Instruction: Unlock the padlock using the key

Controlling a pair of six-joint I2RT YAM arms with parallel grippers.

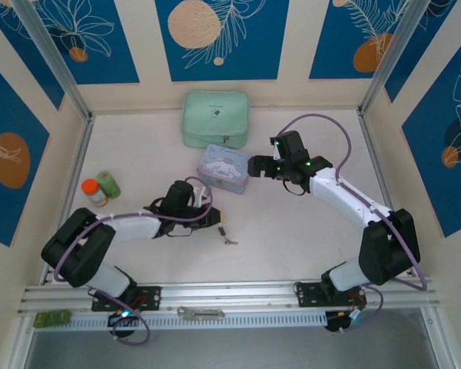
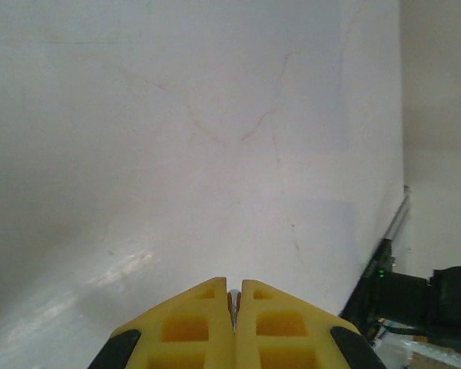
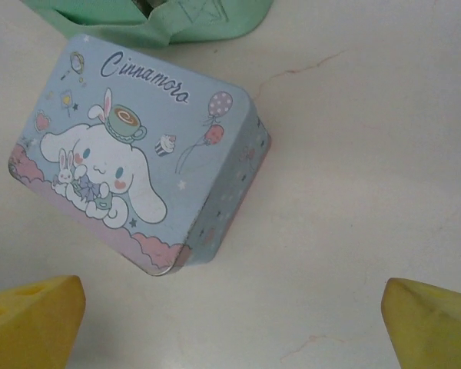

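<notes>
Left gripper (image 1: 217,221) is closed tight low over the table (image 1: 292,246). A thin silvery sliver, apparently the key (image 2: 233,301), is pinched between its fingertips. A small dark item, possibly the padlock (image 1: 230,240), lies just beyond them. Right gripper (image 3: 230,327) hangs wide open and empty, just right of the light-blue tin (image 3: 131,154).

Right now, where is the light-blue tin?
Top view, mid-table: the light-blue tin sits in front of the mint case, left of the open right gripper.
</notes>
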